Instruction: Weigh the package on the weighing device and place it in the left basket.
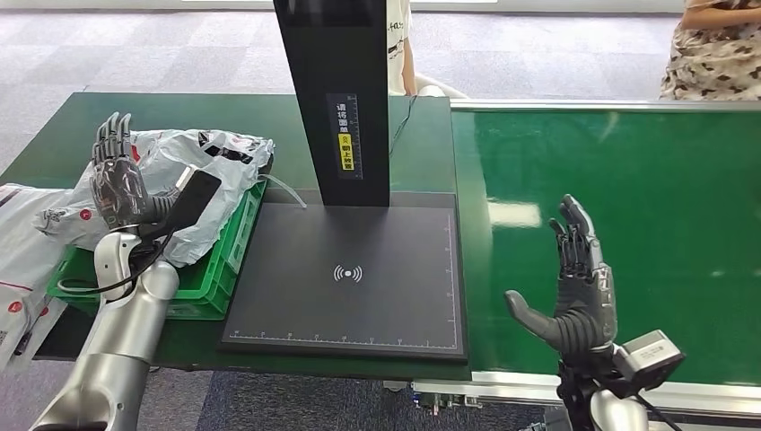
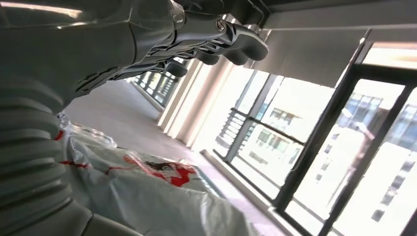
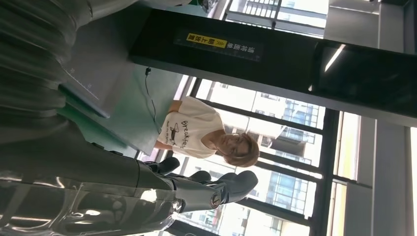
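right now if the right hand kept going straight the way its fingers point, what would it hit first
Probably nothing close. The right hand is open with fingers pointing up and away over the bare green conveyor belt; that line looks free up to the belt's far edge. Depth is hard to judge here.

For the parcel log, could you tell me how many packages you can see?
2, possibly more hidden: a white package piled in the green basket under the raised left robot hand, and another white package beside the basket at the table's left edge.
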